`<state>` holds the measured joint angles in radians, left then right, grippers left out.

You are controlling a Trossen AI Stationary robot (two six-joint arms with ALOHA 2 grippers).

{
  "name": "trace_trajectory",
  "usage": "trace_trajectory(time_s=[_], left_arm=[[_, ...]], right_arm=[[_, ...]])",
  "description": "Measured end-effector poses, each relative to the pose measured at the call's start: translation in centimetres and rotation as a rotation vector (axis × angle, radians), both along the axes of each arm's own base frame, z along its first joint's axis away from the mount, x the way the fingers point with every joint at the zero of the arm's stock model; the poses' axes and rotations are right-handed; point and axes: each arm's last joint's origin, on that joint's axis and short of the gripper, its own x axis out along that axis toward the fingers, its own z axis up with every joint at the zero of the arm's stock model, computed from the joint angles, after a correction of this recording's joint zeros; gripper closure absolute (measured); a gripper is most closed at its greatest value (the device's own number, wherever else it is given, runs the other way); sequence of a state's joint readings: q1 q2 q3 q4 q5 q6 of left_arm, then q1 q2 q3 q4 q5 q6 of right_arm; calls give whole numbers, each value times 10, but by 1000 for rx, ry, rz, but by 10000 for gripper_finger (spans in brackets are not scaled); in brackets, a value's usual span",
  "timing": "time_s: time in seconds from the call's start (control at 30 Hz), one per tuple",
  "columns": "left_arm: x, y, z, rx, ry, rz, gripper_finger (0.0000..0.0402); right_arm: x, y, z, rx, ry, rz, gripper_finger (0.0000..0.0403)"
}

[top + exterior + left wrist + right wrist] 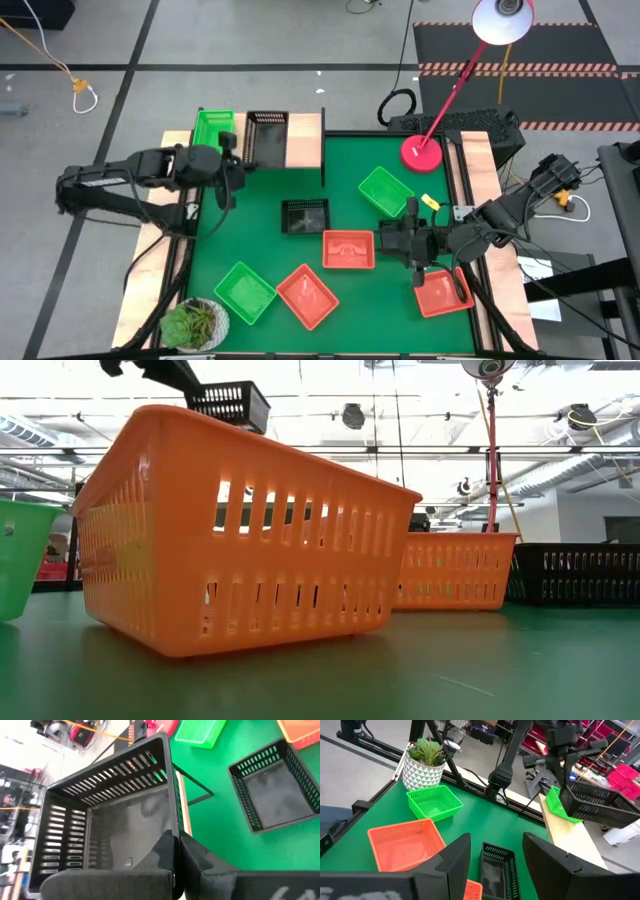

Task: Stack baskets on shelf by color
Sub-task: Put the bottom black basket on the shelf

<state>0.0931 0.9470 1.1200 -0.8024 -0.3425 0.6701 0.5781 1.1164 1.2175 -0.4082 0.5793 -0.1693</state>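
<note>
We see the shelf point(305, 140) at the far edge of the green mat point(260, 250), toward the left. A green basket point(213, 128) sits at its left end, and a black basket point(265, 135) hangs above the middle, tilted in the right wrist view, so we cannot tell whether it touches the board. The shelf's right part is bare wood. The left gripper point(232, 165) has its jaws closed tight on the near rim of that black basket point(115, 820), fingers point(192, 857) pinching the wall.

Below the shelf, a second black basket point(305, 216) lies mid-mat with its near-right corner at an orange basket's corner. Right of it, a green basket point(384, 190) sits askew, well clear of the red lamp base point(421, 152). An orange basket point(348, 249) lies just left of the right gripper point(397, 237), whose jaws stand partly open and hold nothing; in the right wrist view we see bare mat and the loose black basket point(497, 865) between its fingers point(452, 860). Another orange basket point(443, 291) sits against the mat's right edge under that arm.

Along the near edge, a green basket point(244, 291) and an orange basket point(308, 295) lie close together, corners nearly meeting, with the potted plant point(195, 322) at the near-left corner. The widest free strip runs between the shelf and this near row.
</note>
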Motion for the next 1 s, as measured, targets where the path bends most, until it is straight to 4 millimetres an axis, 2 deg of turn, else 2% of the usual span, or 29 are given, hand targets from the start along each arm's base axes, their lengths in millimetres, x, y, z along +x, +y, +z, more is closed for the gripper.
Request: trace_trajectory(time_s=[0.23,0.43,0.6,0.83,1.0], left_arm=[[6,36,-23,-16,35,46,388],[-3,63,-44,-111,63,111,389],[-11,76,-56,-144,87,128,393],[-18,87,-58,-165,78,165,385],[-18,93,-61,-189,89,175,395]], right_arm=[[0,0,0,-7,0,3,229],[0,0,0,-8,1,2,229],[0,0,0,-8,1,2,229],[0,0,0,-15,1,5,229],[0,0,0,-15,1,5,229]])
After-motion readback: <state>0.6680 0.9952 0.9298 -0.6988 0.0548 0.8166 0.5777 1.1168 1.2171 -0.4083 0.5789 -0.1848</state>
